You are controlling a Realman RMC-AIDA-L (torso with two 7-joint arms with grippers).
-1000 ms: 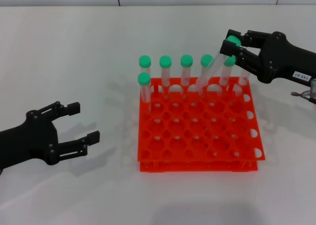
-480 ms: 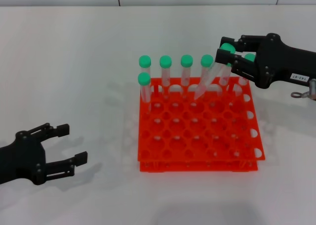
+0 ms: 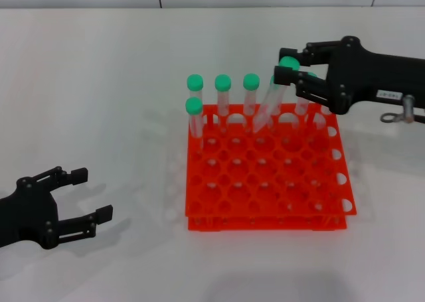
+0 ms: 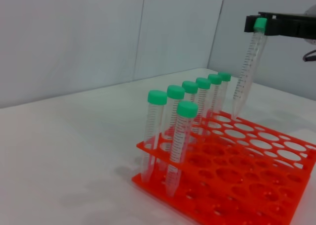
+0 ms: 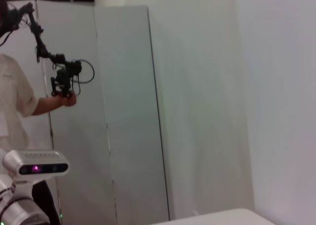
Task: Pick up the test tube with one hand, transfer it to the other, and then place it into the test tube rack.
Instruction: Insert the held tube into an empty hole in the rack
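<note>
A: Where is the test tube (image 3: 271,103)?

B: It hangs tilted above the back rows of the test tube rack (image 3: 268,182), green cap up toward the right, pointed tip low over the holes near the middle of the back. In the left wrist view the test tube (image 4: 249,67) clearly sits higher than the standing tubes, its tip above the rack's top plate.

A: Who has it?

B: The right gripper (image 3: 290,72) pinches it at the cap, fingers clenched on either side. Its black arm reaches in from the right edge and carries a small white label.

A: And the rack itself?

B: Orange-red, two tiers, on the white table (image 3: 99,96). A row of other green-capped tubes (image 3: 222,103) stands upright along the back, with one more just in front at the back-left corner.

A: The other arm?

B: The left gripper (image 3: 87,194) is well apart from the rack, low at the near left, fingers spread with nothing between them.
</note>
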